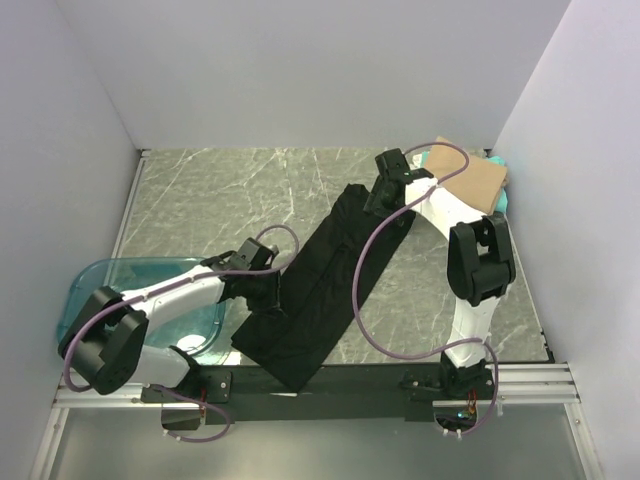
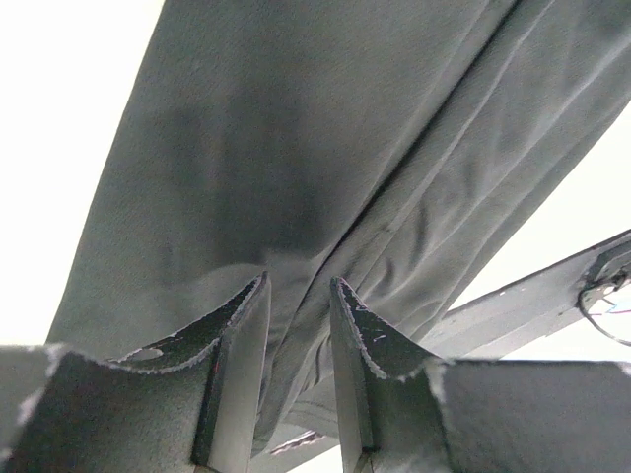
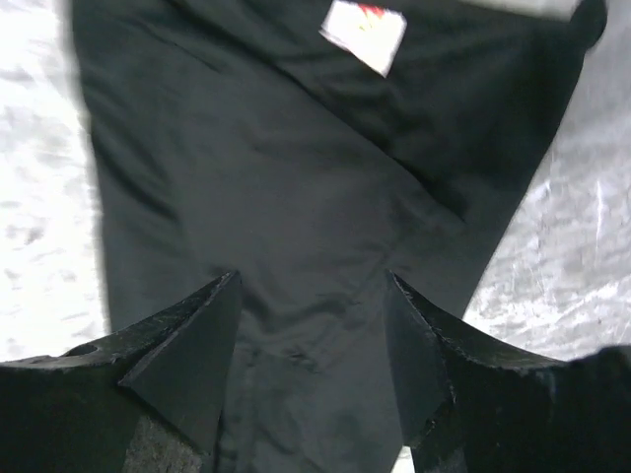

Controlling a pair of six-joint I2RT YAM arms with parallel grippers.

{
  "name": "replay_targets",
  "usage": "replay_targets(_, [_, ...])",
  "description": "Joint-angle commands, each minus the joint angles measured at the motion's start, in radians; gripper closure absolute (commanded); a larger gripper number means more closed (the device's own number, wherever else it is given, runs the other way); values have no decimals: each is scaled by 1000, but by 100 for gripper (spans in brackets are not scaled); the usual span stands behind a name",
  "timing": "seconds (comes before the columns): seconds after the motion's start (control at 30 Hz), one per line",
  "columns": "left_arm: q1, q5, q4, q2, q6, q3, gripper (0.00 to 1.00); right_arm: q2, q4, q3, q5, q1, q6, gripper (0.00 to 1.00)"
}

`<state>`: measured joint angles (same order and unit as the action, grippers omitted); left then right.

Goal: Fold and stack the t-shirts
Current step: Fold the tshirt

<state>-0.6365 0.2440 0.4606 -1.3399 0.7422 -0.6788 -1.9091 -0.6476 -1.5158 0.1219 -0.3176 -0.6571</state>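
**A:** Your left gripper (image 2: pixel 299 282) is part open over a fold of the black t-shirt (image 1: pixel 320 290), at its near end beside the blue tub (image 1: pixel 90 285)

**B:** And your right gripper (image 3: pixel 311 286) hangs over the shirt's far end, jaws apart, nothing between them

**A:** The shirt lies as a long strip, diagonal across the table (image 1: pixel 220 200). The tan t-shirt (image 1: pixel 475 178) sits folded on the teal t-shirt (image 1: pixel 504 198) in the far right corner

A long-folded black t-shirt (image 1: pixel 320 290) is lying diagonally from near left to far right, the left gripper (image 1: pixel 270 291) resting at its near-left edge and the right gripper (image 1: pixel 381 201) hanging at its far end.
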Motion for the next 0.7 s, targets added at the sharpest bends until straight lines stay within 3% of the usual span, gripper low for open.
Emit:
replay_targets(0.0, [-5,21,-63,-18,3,5,63,-2,28,12,19,-9,-30,35])
replay_targets(0.2, [-5,18,-114,-99,-6,36,64,-53,23,26,7,-15,-45,35])
replay_targets(0.67, [-5,58,-134,-197,-30,27,66,-231,-43,-115,-27,-15,-52,36])
